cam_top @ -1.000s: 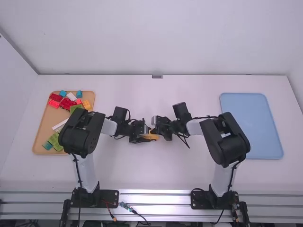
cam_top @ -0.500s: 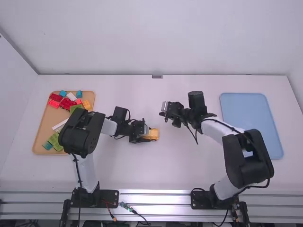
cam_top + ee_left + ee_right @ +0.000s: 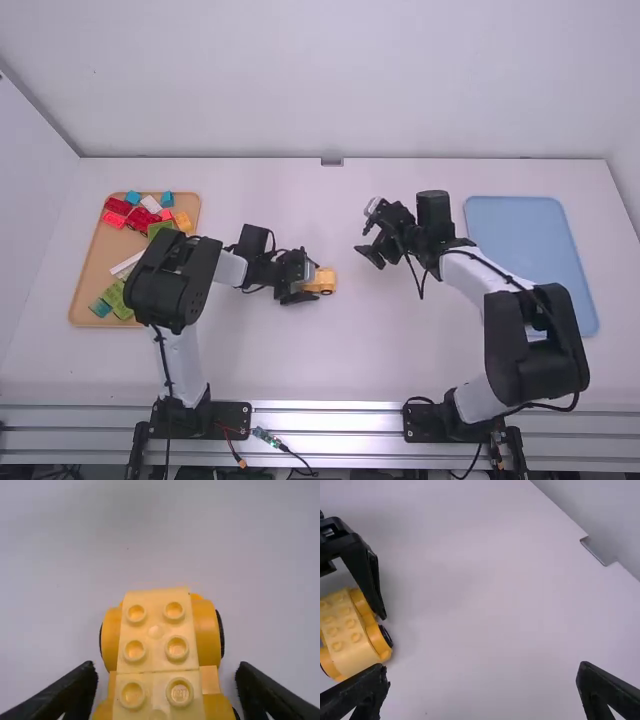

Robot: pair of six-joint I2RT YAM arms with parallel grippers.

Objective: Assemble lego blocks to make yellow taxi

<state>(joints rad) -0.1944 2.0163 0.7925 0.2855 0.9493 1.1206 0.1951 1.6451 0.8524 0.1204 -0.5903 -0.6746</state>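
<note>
Blocks (image 3: 119, 206) in tan tray (image 3: 98, 275), tabletop's (image 3: 320, 360) left edge; blue tray (image 3: 530, 265), right. Left end effector (image 3: 312, 282) spread around yellow car (image 3: 157, 645); right one (image 3: 366, 232) spread.

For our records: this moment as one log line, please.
left claw: at yellow car | right claw: open, empty | tray: loose blocks

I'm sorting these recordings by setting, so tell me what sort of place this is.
Probably a robot test bench, perhaps in a lab: two robot arms stand at a white table, with toy blocks in an orange-brown tray.
</note>
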